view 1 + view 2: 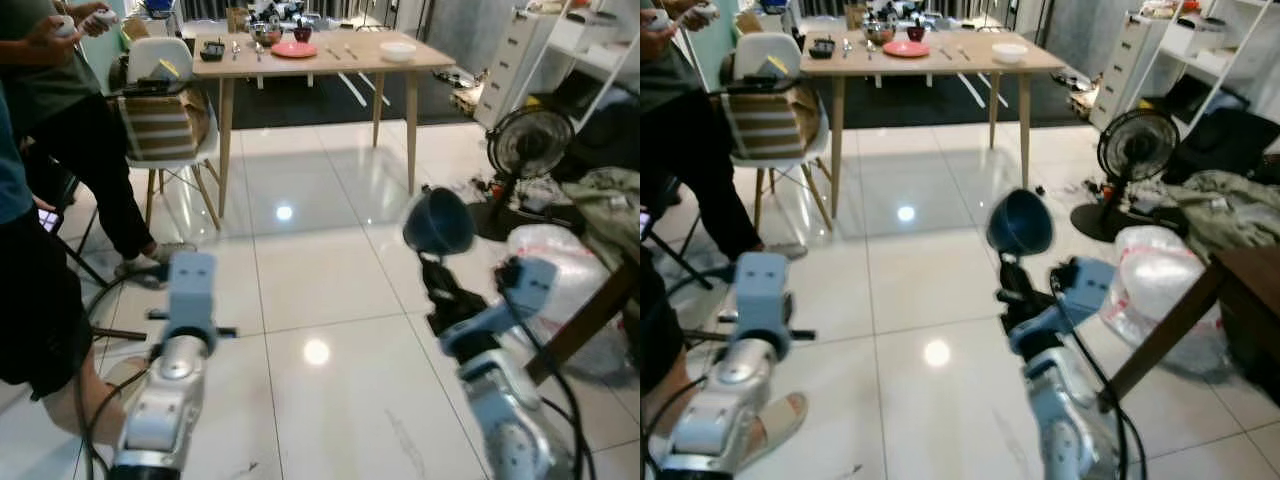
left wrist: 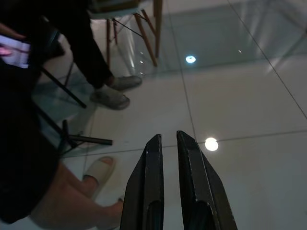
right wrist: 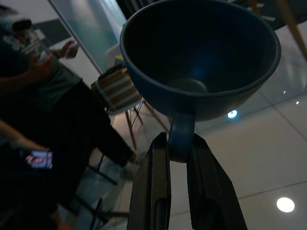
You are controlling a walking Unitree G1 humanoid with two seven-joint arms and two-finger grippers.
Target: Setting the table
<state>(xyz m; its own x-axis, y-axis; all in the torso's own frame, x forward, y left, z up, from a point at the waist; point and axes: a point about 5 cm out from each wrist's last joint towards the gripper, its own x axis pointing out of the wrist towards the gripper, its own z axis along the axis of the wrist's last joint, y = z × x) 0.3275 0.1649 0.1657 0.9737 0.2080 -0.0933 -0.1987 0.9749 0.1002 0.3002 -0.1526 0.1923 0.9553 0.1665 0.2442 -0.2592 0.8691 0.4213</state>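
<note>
A dark blue cup (image 1: 438,221) rides in the air over the white tiled floor (image 1: 330,290), at about 3 o'clock in the head views, tipped so its mouth faces the robot. The right gripper (image 3: 178,152) pinches the cup's handle (image 3: 181,135) between its two black fingers, the bowl standing above the fingertips. The right arm (image 1: 500,380) reaches forward and up from 5 o'clock, bent at the wrist.

The left arm (image 1: 175,370) extends forward from 7 o'clock, level and low. The left gripper (image 2: 169,143) carries nothing, its fingers drawn nearly together with a thin gap between them, pointing over the floor.

At 12 o'clock, well apart from the cup, stands a wooden dining table (image 1: 370,62) bearing a pink plate (image 1: 294,49), a white bowl (image 1: 398,51) and cutlery. A white chair (image 1: 165,110) sits at its left end. A person in black trousers (image 1: 85,150) stands at 10 o'clock. A floor fan (image 1: 527,150) stands at 2 o'clock.
</note>
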